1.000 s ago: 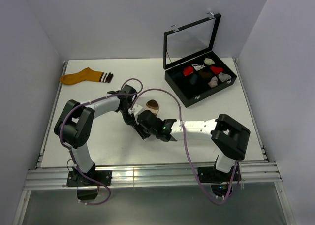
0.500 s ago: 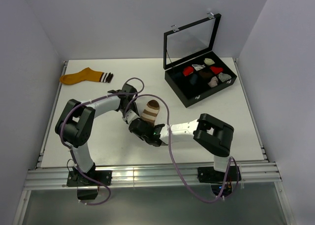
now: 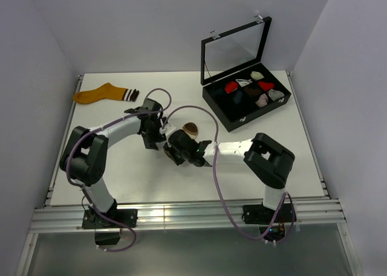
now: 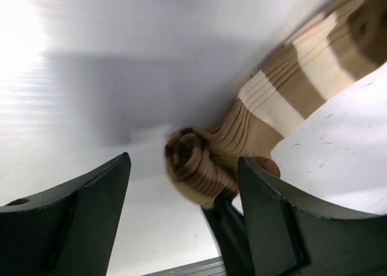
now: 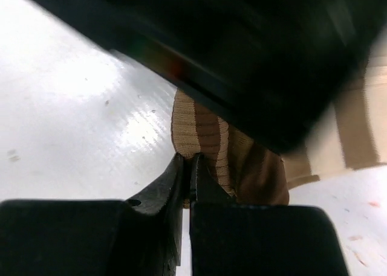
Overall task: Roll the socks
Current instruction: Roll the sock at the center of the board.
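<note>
The brown sock with cream stripes [image 3: 189,130] lies mid-table, partly rolled; its rolled end shows in the left wrist view [image 4: 199,167] and its fabric in the right wrist view [image 5: 208,137]. My right gripper [image 5: 188,167] is shut on the sock's edge; from above it sits at the sock's near side [image 3: 175,146]. My left gripper [image 4: 184,191] is open, its fingers either side of the rolled end, just left of the right gripper in the top view [image 3: 154,136]. The mustard-orange sock [image 3: 103,94] with a dark white-striped cuff lies flat at the far left.
An open black case [image 3: 211,98] with a raised glass lid holds several small sock bundles at the back right. Both arms' purple cables [image 3: 214,167] loop over the table middle. White walls close in the table on three sides.
The brown sock lay on the table in fuller view half a second ago; now less of it shows from above. My left gripper has shifted slightly towards the back left.
</note>
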`<state>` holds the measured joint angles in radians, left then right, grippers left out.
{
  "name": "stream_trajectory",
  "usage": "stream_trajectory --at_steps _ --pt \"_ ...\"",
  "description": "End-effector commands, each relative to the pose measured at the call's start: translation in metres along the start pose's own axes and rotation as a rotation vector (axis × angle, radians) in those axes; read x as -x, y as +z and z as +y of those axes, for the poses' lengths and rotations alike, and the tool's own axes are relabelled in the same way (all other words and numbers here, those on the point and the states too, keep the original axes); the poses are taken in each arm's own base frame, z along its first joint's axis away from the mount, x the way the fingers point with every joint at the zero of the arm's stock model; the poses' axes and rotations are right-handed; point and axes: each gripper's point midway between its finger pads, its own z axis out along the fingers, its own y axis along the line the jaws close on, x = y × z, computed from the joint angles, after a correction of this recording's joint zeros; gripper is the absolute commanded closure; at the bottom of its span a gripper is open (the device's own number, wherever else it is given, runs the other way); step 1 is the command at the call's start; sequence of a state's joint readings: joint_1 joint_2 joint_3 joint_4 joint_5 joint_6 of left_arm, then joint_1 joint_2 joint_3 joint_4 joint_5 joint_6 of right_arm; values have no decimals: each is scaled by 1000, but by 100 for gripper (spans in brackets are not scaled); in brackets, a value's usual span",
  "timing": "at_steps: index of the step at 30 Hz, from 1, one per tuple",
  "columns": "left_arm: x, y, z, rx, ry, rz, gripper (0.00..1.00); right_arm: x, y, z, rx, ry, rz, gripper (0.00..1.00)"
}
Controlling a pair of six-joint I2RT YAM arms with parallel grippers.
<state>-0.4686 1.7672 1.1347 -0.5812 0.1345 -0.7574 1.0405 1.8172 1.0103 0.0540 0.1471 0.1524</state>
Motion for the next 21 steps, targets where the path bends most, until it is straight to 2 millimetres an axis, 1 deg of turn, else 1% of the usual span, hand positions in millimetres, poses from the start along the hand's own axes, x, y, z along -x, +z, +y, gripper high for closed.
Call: stream_trajectory --at_steps 1,2,3,4,5,7,8,9,10,13,16,17,21 --pt "30 -33 -2 -51 -76 -145 23 -29 -15 26 247 159 176 100" --pt "28 -33 5 -42 -96 -149 22 -25 -16 26 272 189 179 100" --pt "33 -36 12 -35 -139 -169 22 -19 -17 29 308 229 182 100" --pt "35 -43 14 -44 -156 -191 22 -16 -19 28 359 271 194 100" --pt "29 -41 23 -32 -174 -186 22 -16 -18 29 388 296 209 100" --pt "28 -45 25 -54 -189 -197 22 -6 -22 30 465 359 221 100" --pt "22 -41 28 -52 -191 -182 22 -6 -20 31 491 383 231 100" --pt "20 -41 25 -73 -192 -178 22 -2 -21 32 514 421 239 100" --pt "10 -39 24 -99 -190 -145 22 3 -23 31 568 452 239 100" --pt "2 -37 18 -131 -192 -139 24 3 -19 25 604 528 261 100" --pt "-11 -30 15 -125 -182 -116 26 2 -15 18 614 567 275 100" --pt "-13 -28 14 -126 -183 -110 27 -2 -11 15 613 585 290 100" --pt "-21 -19 13 -121 -182 -87 32 -8 -5 10 610 608 315 98"
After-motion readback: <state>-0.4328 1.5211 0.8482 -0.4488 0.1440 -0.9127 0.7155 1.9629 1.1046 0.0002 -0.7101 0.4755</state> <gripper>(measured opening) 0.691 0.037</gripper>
